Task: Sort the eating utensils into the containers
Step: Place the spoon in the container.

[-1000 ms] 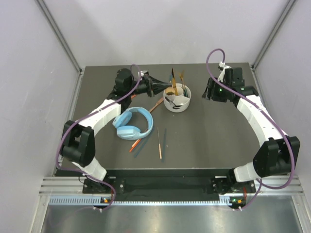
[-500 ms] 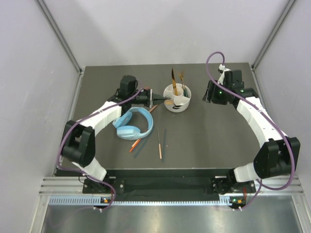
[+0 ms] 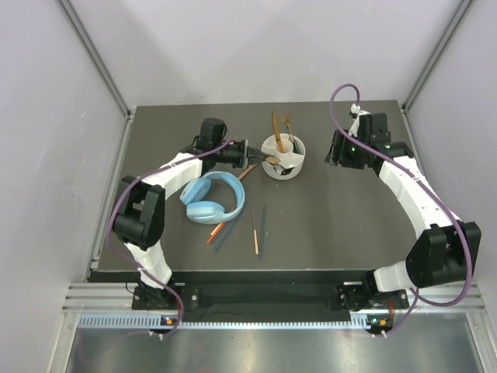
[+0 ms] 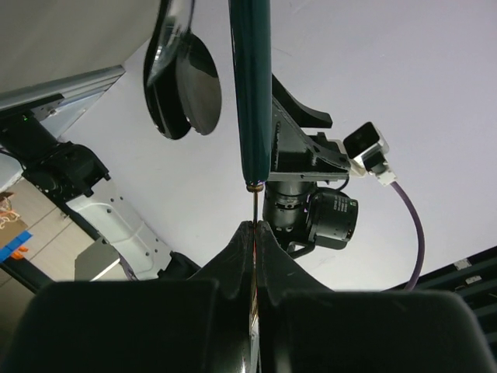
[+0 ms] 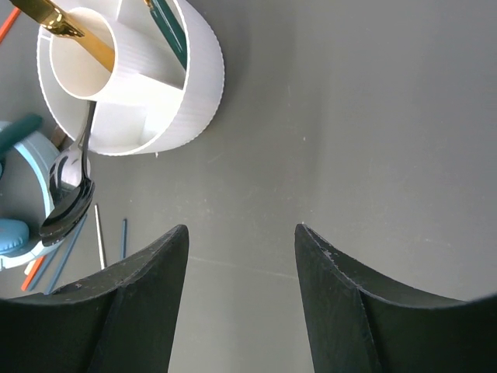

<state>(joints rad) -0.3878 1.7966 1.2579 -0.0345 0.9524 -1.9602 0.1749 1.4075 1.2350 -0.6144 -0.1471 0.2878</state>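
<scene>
Dark grey tabletop (image 3: pixel 349 225), pale walls (image 3: pixel 256 47), alu posts (image 3: pixel 95 58), white holder (image 3: pixel 281 172) mid-back

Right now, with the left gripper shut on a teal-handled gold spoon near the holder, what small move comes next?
Probably nudge the left gripper toward the white holder: it pinches the teal-handled gold spoon by its thin neck beside the black spoon, seemingly outside the rim. Aim for the compartment holding the teal-handled gold fork.

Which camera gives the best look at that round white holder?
The right wrist view: the white holder sits close up, its dividers and inner cup plain, though the frame's top edge cuts it. The top view shows it whole but small. The left wrist view misses it.
</scene>
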